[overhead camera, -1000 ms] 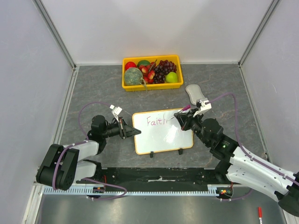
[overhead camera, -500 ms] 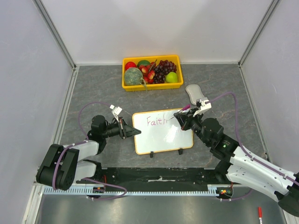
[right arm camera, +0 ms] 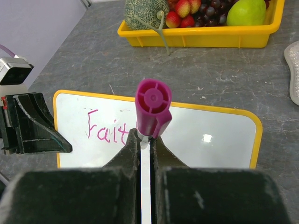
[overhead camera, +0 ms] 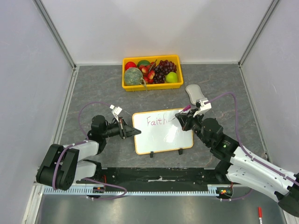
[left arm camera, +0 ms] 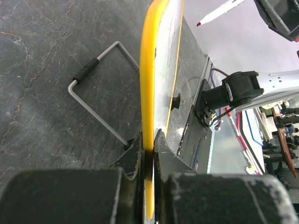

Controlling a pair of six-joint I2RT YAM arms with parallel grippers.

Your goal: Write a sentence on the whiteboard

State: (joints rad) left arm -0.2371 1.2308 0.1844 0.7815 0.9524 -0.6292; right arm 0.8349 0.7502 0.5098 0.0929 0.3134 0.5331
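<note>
Grey marbled counter (overhead camera: 103,88), white walls. Whiteboard (overhead camera: 162,137) at centre, left rim pinched by left fingers (left arm camera: 133,154). Pink marker (right arm camera: 153,105) clamped in right fingers (right arm camera: 128,156), tip just past sentence (overhead camera: 156,121), only "Faith" written. Board best held pinned; light even pressure, gap left before next word.

Robot lab test cell: plain white panel walls (overhead camera: 154,28) on aluminium posts (overhead camera: 55,33), grey stone-look worktop (overhead camera: 93,88), left arm (overhead camera: 77,149) and right arm (overhead camera: 252,168) bolted at 6 o'clock beside a cable duct (overhead camera: 154,190).
</note>
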